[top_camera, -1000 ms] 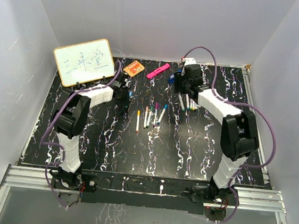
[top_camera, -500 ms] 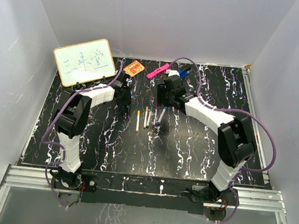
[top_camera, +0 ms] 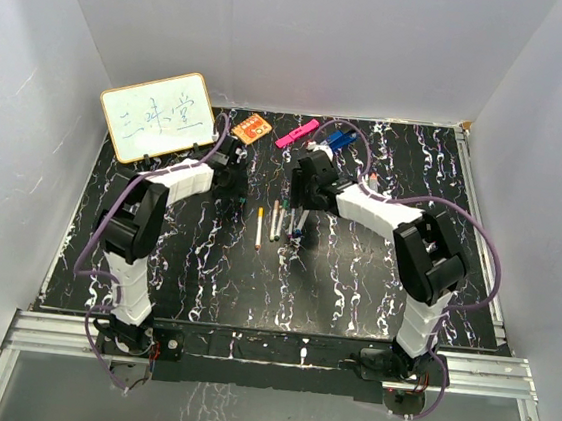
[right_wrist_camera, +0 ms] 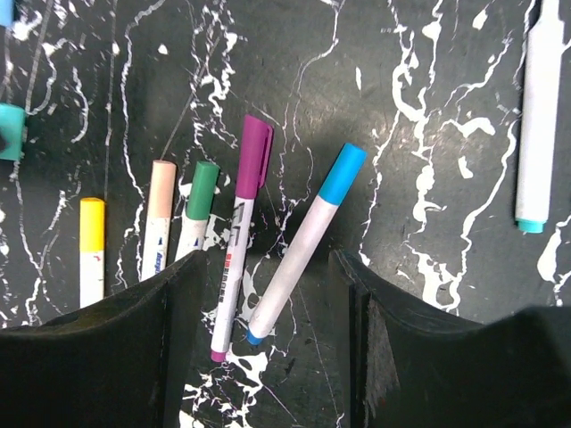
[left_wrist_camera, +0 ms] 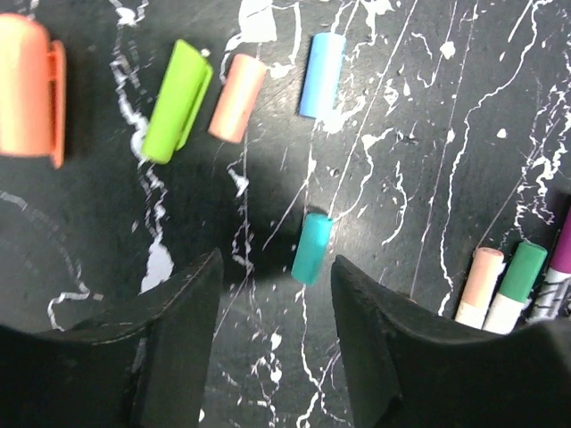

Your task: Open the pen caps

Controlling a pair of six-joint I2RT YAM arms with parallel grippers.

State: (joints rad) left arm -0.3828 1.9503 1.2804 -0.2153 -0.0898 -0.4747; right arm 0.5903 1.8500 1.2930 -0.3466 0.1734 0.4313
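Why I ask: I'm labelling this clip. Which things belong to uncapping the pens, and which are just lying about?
Belong to the job:
- purple-capped pen
- blue-capped pen
- green-capped pen
- yellow-capped pen
- loose teal cap
- loose green cap

Just lying about:
- whiteboard
- orange card
- pink highlighter
- blue clip tool

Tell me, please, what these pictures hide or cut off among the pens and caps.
- Left wrist view: orange cap cut by the left edge; peach-capped pen and green-capped pen barrels hidden behind the left gripper.
- Right wrist view: white pen cut by the top edge.
- Top view: loose caps too small to count.
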